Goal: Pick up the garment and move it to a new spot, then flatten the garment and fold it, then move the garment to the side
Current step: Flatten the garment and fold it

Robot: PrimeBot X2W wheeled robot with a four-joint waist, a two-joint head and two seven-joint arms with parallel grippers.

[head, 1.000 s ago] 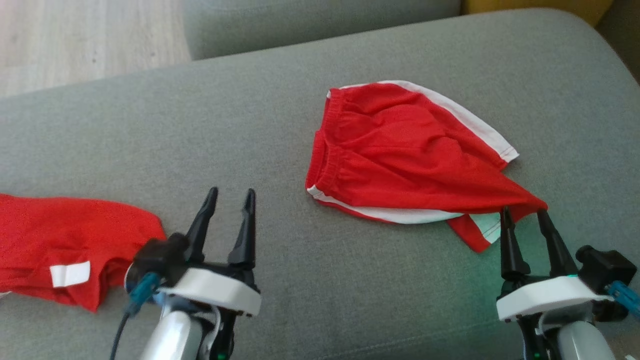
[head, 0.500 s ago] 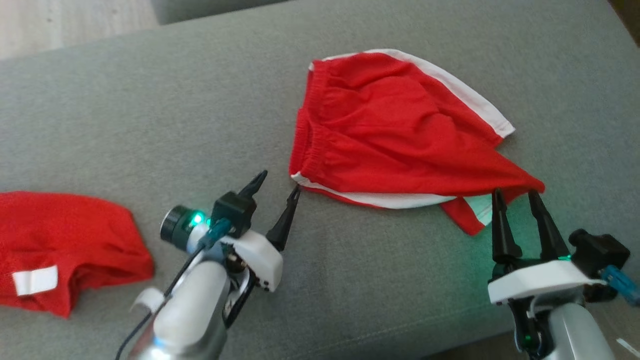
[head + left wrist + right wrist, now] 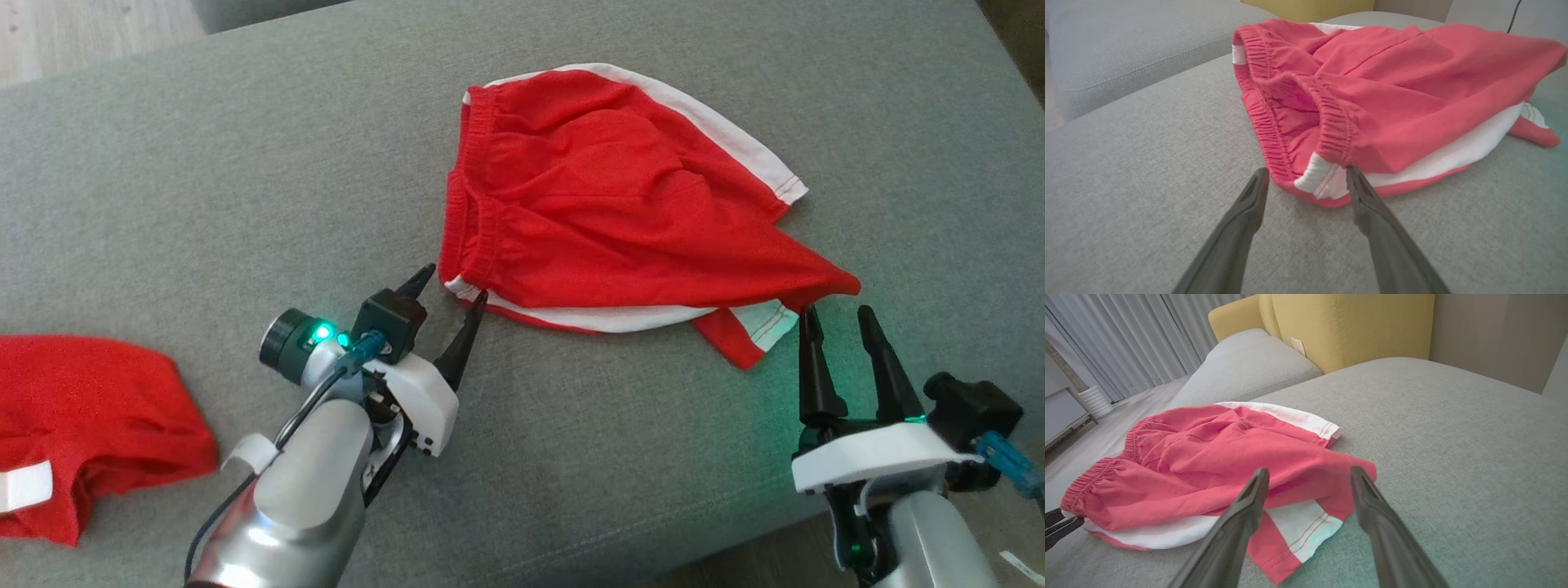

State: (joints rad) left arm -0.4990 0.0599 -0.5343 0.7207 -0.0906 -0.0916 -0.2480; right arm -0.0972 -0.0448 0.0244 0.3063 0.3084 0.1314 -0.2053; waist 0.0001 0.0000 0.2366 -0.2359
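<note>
Shorts (image 3: 604, 204), red and white, lie rumpled upper centre on the grey cushion (image 3: 204, 180). Both spread and empty, the left gripper (image 3: 455, 282) sits at the waistband corner and the right gripper (image 3: 836, 311) just short of the leg hem. Nothing is in hand yet; next, each should pinch its corner.

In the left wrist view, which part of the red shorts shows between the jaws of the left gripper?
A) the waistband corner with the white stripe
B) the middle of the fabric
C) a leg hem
A: the left gripper, jaws open, frames the elastic waistband corner of the red shorts, where the white stripe ends.
</note>
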